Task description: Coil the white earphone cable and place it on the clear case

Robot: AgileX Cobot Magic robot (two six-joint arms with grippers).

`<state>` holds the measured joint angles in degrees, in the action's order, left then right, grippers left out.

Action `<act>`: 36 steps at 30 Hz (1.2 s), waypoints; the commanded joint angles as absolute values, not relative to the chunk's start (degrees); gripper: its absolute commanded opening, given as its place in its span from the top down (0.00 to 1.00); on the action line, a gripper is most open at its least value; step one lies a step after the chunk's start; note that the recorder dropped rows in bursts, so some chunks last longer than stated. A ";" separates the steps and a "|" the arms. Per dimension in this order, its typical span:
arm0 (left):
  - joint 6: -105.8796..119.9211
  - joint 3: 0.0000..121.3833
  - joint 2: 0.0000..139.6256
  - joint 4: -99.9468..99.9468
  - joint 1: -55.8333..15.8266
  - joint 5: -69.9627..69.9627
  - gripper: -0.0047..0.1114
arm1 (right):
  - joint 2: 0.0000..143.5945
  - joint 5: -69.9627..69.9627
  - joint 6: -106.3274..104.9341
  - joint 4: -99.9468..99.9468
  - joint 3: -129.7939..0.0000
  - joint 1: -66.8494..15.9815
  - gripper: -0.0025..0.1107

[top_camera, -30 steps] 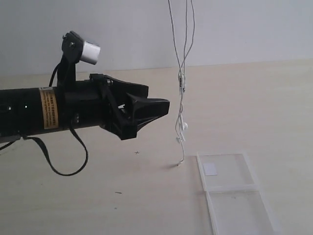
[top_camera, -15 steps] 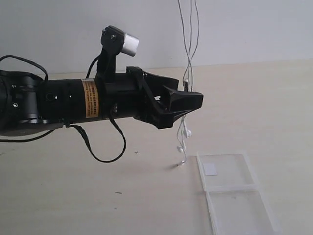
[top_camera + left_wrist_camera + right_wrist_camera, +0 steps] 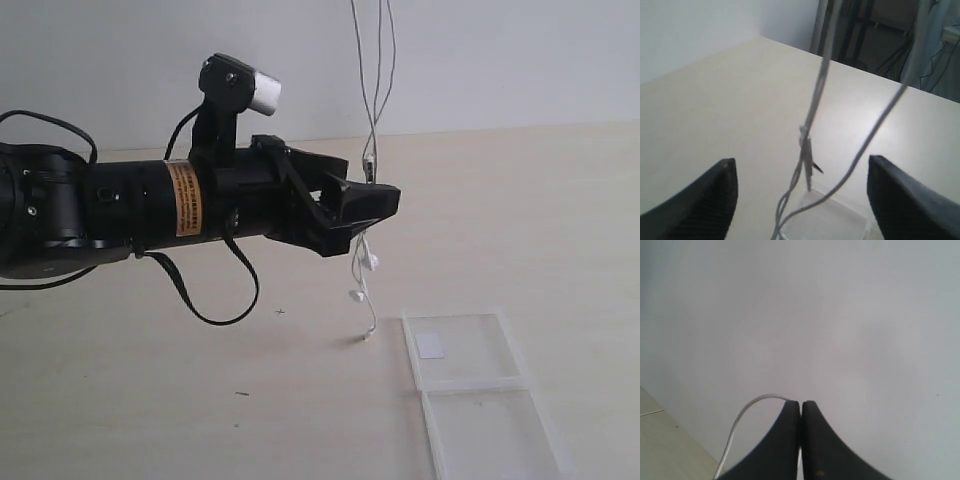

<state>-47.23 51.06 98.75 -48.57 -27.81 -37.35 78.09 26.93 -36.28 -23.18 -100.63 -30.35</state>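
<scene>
The white earphone cable (image 3: 361, 70) hangs down from above the exterior view, its plug end (image 3: 366, 337) near the table. Its inline remote (image 3: 370, 168) and two earbuds (image 3: 371, 261) dangle beside my left gripper (image 3: 385, 200). In the left wrist view that gripper (image 3: 801, 161) stands open, with the cable strands (image 3: 812, 107) and remote (image 3: 806, 155) hanging between its fingers, touching neither. My right gripper (image 3: 801, 404) is shut on the cable (image 3: 740, 420), high up, out of the exterior view. The clear case (image 3: 470, 383) lies open and flat, to the right of the plug end.
A small white sticker (image 3: 431, 345) sits inside the case's far panel. The left arm's black cable loop (image 3: 205, 310) hangs under its wrist. A pale wall (image 3: 500, 60) stands behind the beige table (image 3: 150, 400).
The left arm reached right until its open fingers took in the hanging cable, then eased back a little to the left. The cable swung slightly left with it.
</scene>
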 commanded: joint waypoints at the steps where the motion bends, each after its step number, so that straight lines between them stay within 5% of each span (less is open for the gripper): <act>1: -46.40 51.46 99.06 -46.95 -27.95 -36.63 0.36 | 77.96 25.11 -35.96 -24.15 -101.05 -30.01 0.98; 17: -47.81 55.77 101.95 -47.33 -27.95 -38.41 0.38 | 77.96 25.11 -35.96 -24.49 -101.05 -30.01 0.98; 34: -48.83 55.90 103.37 -46.97 -28.08 -41.00 0.95 | 76.02 27.20 -35.82 -24.89 -101.05 -30.01 0.98; 36: -48.83 55.90 103.37 -47.08 -28.08 -41.08 0.96 | 74.83 28.28 -35.82 -24.55 -101.05 -30.01 0.98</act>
<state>-48.52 55.42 103.40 -47.50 -27.81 -40.37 76.74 27.31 -36.28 -24.47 -100.63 -30.35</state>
